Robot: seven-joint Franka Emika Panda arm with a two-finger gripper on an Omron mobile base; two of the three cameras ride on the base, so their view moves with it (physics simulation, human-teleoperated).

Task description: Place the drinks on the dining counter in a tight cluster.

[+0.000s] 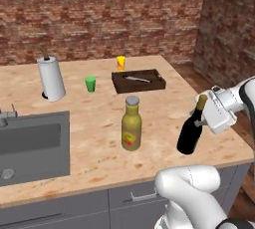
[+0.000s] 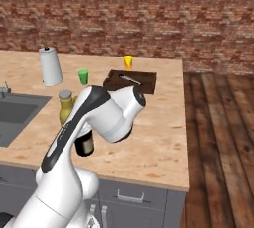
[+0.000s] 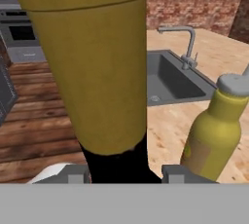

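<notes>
Dark glass, tan neck: one wine bottle (image 1: 191, 132) is held in the air near the front edge of the dining counter (image 1: 99, 158), the gripper (image 1: 203, 114) pinching its neck from the side. One yellow bottle (image 1: 131, 124) is standing beside it. Two cups, green (image 1: 90, 83) and yellow-orange (image 1: 121, 62), are sitting farther back.

Bare counter (image 1: 164, 123) between yellow-olive bottle (image 1: 131, 125) and wine bottle (image 1: 191, 128).

The end effector (image 1: 203, 115) grips the wine bottle (image 1: 191, 132) beside the yellow-olive bottle (image 1: 131, 125).
</notes>
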